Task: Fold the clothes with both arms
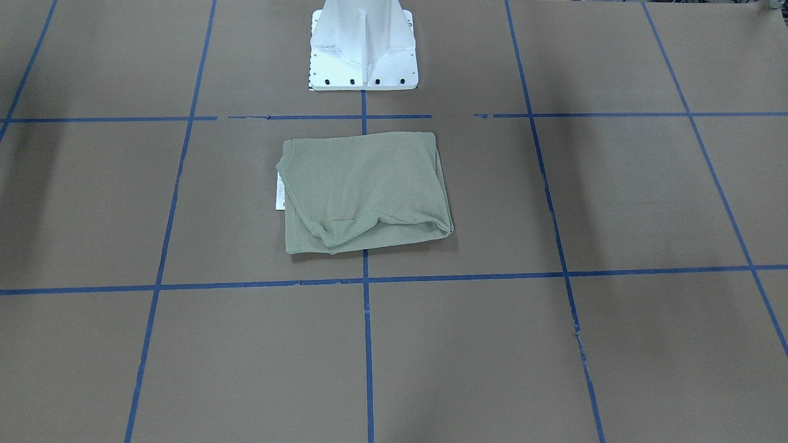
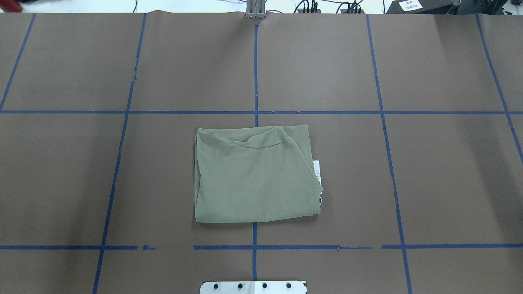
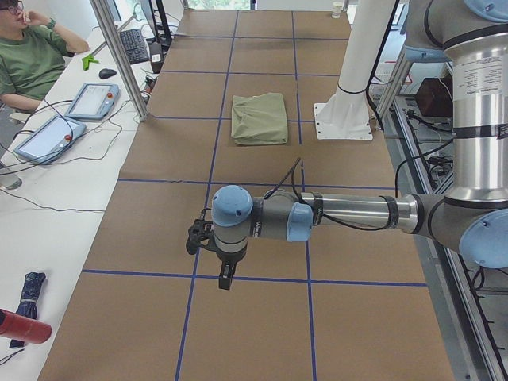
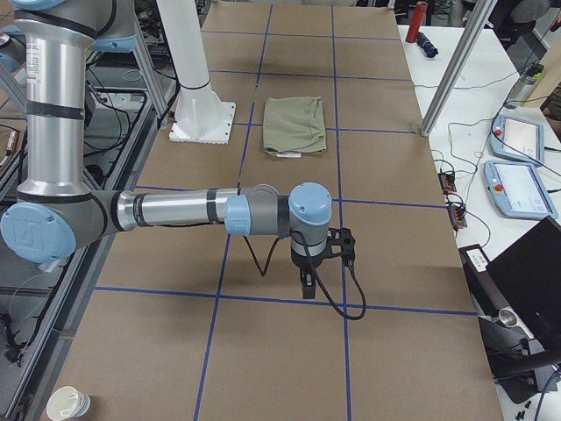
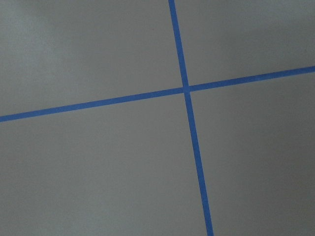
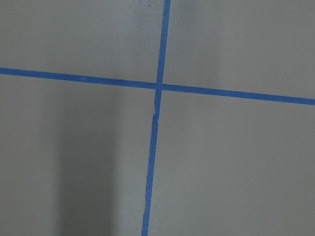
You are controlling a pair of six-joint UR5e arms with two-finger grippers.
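left gripper (image 3: 225, 276) and right gripper (image 4: 307, 285) hang over bare bench (image 2: 61, 183) at opposite ends, each pointing down at a blue tape crossing (image 5: 186, 89). only the side views catch them, so can't tell if the fingers are apart or together. sage-green shirt (image 2: 255, 175) sits mid-bench just past the white pedestal base (image 2: 253, 287), folded to a rectangle and well apart from both arms. looks done or nearly so.

risks:
- hang tag (image 2: 317, 171) pokes out on the robot's right edge, and a low pass could snag it.
- far hem (image 2: 261, 143) is bunched and loose. a pinch there would likely lift only the top layer and open the fold.
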